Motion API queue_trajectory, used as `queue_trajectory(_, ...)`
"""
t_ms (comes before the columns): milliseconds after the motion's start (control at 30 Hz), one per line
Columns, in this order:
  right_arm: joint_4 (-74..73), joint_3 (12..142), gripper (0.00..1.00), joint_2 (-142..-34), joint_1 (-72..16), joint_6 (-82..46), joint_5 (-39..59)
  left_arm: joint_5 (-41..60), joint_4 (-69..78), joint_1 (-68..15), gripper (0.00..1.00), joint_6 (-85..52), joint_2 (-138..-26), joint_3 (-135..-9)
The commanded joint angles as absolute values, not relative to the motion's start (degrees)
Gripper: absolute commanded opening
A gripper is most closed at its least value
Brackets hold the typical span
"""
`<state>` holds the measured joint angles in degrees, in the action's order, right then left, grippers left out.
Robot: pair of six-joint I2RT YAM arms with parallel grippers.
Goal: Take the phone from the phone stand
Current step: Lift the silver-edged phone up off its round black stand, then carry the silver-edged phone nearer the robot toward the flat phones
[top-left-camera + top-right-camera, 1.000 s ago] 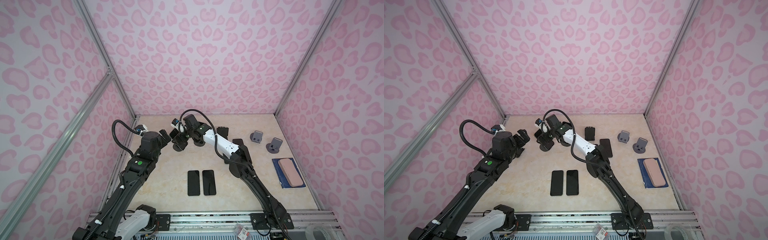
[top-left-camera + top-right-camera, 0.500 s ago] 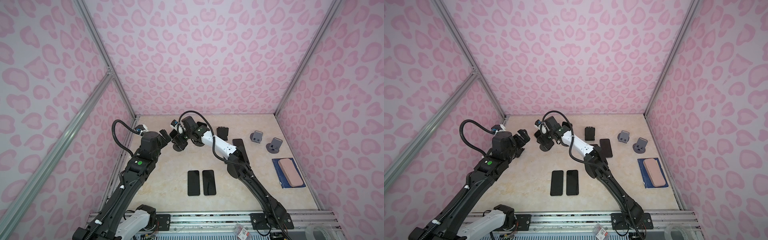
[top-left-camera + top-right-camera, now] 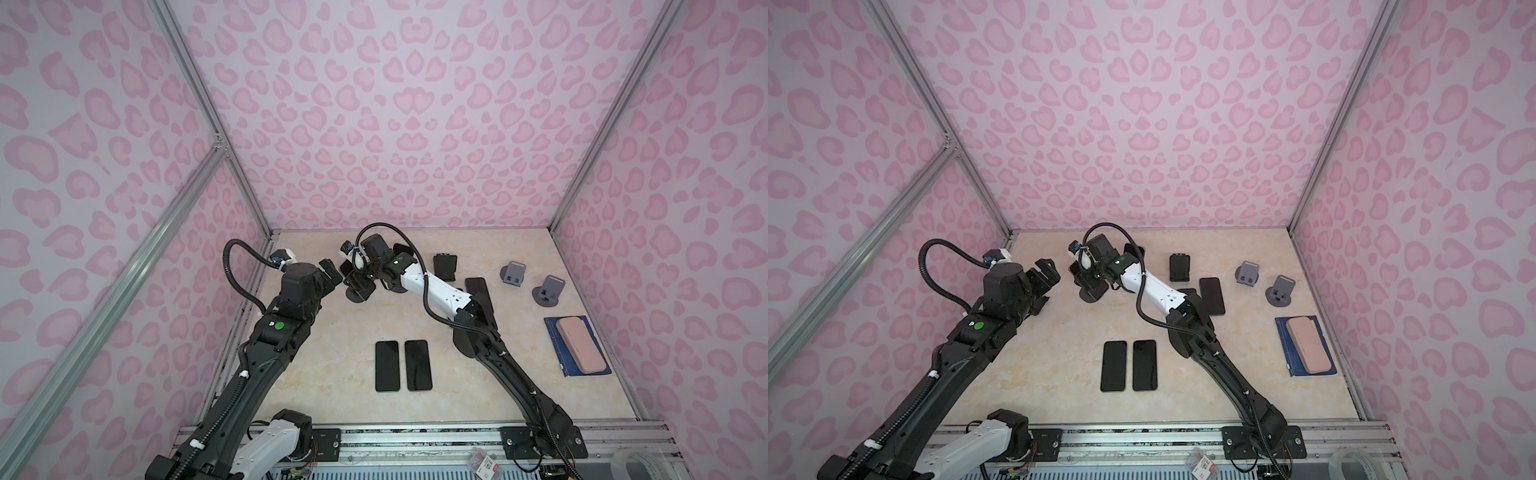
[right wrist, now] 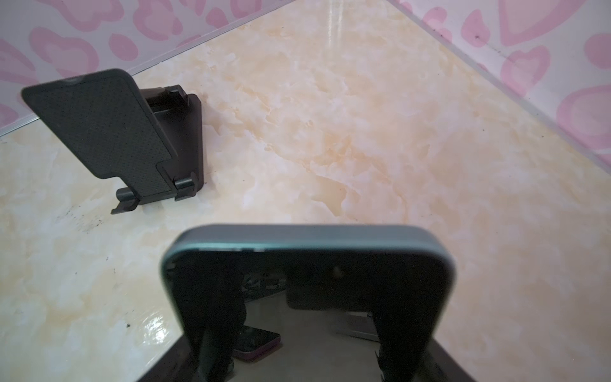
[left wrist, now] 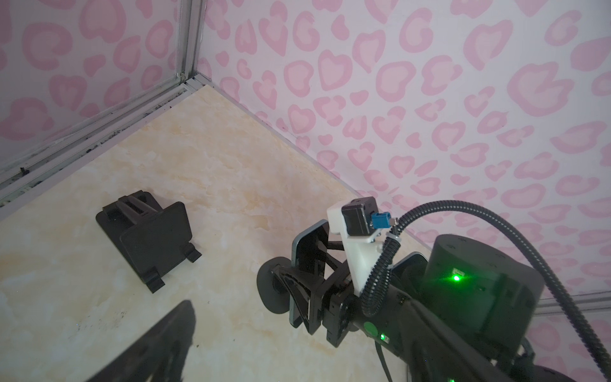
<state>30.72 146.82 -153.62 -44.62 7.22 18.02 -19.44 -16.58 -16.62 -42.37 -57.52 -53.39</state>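
So, nearest the front of the desk [image 3: 332, 353] a spare phone [image 3: 387, 365] lies flat with a twin [image 3: 417, 365] right beside it, both screens dark. Off to the right a pink case [image 3: 579, 345] rests on a blue mat [image 3: 558, 348]. Further back a dark phone [image 3: 478, 289] lies flat with the right arm's elbow over part of it, and past the mat a grey stand [image 3: 514, 274] and a second grey stand [image 3: 549, 289] sit empty.

Then the interesting bit: the left end effector [image 3: 331, 271] hovers wide open and empty, just left of the stand [image 3: 357, 294], whose round base sits on the desk toward the back left. The phone [image 4: 307, 244] is still propped upright on that stand, not lifted. The right end effector [image 5: 305, 281] reaches across the middle with its jaws either side of the phone's long edges, at roughly phone width. I can't tell whether they're actually pinching it or just shy of it. Behind all that an empty black stand [image 3: 444, 266] stands near the back wall.

Compared with a second ago, honestly not much has moved: the right arm has dipped slightly and its jaws have closed partway, the left arm sits in pretty much the same spot, the phone's in the same place, and the loose stuff hasn't budged.
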Motion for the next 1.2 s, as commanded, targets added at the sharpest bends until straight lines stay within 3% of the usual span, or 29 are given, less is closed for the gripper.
queue_trajectory(0, 29.6, 147.0, 0.71, -153.3, -44.5, 7.0, 17.2, -19.1, -14.7, -16.6, 1.00, -42.5, -57.3, -53.7)
queue_trajectory(600, 26.1, 138.7, 0.67, -144.6, -45.3, 6.2, 17.1, -17.8, -14.3, -16.3, 1.00, -42.5, -57.2, -53.7)
queue_trajectory(1167, 17.2, 113.3, 0.66, -122.8, -46.7, -2.8, 13.7, -16.2, -14.2, -16.2, 1.00, -43.1, -57.0, -53.5)
